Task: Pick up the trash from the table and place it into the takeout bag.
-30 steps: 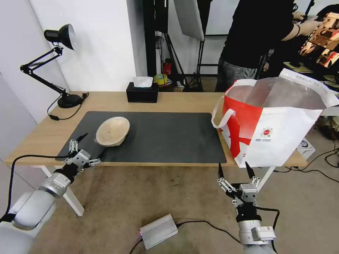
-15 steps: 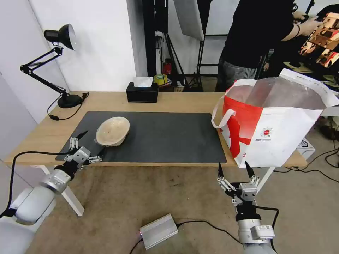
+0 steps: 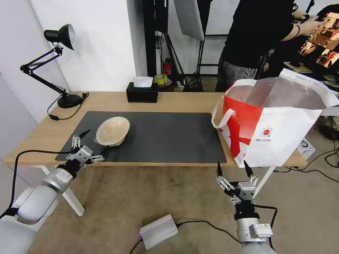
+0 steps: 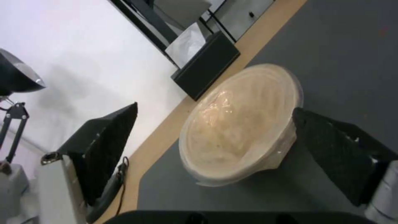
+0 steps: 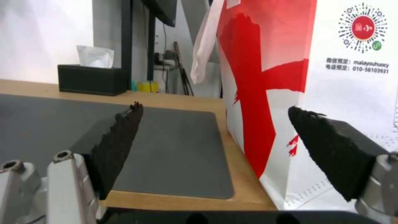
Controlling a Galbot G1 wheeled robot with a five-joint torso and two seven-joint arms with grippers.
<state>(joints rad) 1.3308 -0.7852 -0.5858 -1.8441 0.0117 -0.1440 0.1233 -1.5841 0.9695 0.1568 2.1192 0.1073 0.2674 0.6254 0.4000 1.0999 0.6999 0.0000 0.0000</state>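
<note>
At the near left edge of the long light-wood table [image 3: 166, 102], the left gripper [image 3: 93, 141] hangs with its black fingers spread wide and nothing between them; the beige shallow bowl [image 3: 113, 131] sits tilted on the dark grey rectangular mat [image 3: 169, 135] just ahead of its tips, and in the left wrist view the bowl [image 4: 240, 124] lies framed between the two pads. To take it well, I judge the fingers should straddle the near rim and close on the thin wall, not the curved belly, which would likely slip. Beyond the bowl the mat lies bare toward the red-and-white insulated takeout bag [image 3: 279, 137], standing mouth-open at the table's right end. The right gripper [image 3: 231, 168] waits below the table edge beside the bag, fingers apart, holding nothing.
</note>
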